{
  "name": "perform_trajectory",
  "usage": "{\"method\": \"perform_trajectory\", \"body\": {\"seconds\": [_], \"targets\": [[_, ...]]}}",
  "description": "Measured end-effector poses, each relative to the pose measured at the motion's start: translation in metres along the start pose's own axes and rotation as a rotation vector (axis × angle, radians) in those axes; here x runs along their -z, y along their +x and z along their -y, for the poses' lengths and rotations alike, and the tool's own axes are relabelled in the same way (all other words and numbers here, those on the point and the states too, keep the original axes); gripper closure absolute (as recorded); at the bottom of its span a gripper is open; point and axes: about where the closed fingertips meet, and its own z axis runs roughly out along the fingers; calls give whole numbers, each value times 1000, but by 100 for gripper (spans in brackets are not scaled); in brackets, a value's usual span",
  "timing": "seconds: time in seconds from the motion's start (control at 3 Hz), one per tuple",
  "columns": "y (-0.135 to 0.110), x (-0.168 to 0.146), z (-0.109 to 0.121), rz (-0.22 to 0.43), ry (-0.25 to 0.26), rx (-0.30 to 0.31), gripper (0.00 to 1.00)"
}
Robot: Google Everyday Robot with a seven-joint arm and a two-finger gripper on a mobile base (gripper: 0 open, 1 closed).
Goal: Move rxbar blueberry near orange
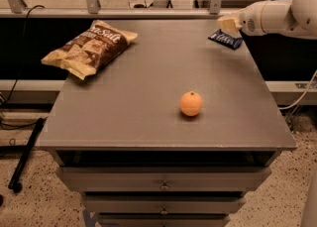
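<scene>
grey table (pixel 148 87) bears the rxbar blueberry (pixel 225 39) just under the hand (pixel 229 23), grip unclear, orange (pixel 191 103) well apart.

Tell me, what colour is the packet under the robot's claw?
Dark navy with white markings, in the camera view; the gripper is right above this rxbar blueberry.

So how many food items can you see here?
3: brown chip bag back left, round orange fruit front centre, navy-blue wrapped bar back right corner, by the white gripper.
</scene>
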Motion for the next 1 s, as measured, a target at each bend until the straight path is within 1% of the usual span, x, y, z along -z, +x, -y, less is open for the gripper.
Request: {"method": "perform_trajectory", "body": {"seconds": [0.33, 0.67, 1.0], "targets": [[1, -4, -17, 5, -62, 1, 100], [4, -8, -18, 2, -69, -1, 74], [12, -13, -15, -1, -74, -5, 50]]}}
